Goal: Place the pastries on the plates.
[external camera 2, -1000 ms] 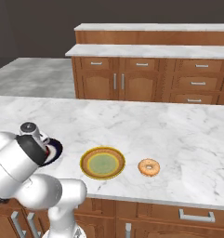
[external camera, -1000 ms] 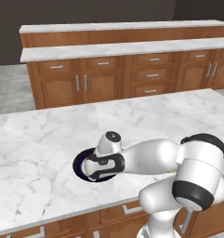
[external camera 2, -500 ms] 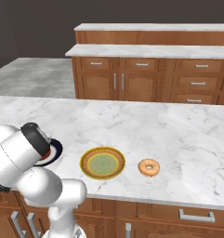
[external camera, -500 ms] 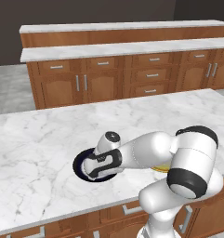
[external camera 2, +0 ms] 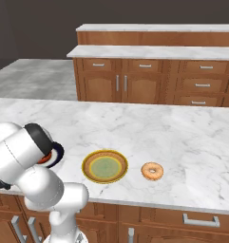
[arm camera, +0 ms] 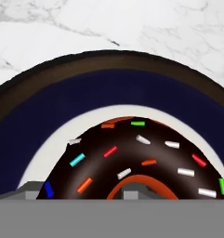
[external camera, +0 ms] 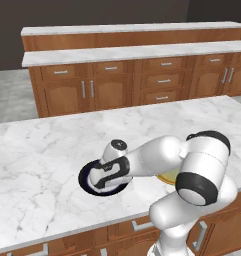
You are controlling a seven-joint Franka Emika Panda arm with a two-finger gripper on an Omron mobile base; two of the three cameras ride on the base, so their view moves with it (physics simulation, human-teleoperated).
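Countertop [external camera: 42, 150] unchanged; tool [arm camera: 81, 191] loosens slightly around chocolate doughnut [arm camera: 132, 158].

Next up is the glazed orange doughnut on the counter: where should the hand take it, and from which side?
Come straight down from above. The glazed doughnut lies flat on the marble counter, apart from the yellow plate, so its sides are free to reach. Probably best to pinch one side of the ring, one finger in the hole and one outside.
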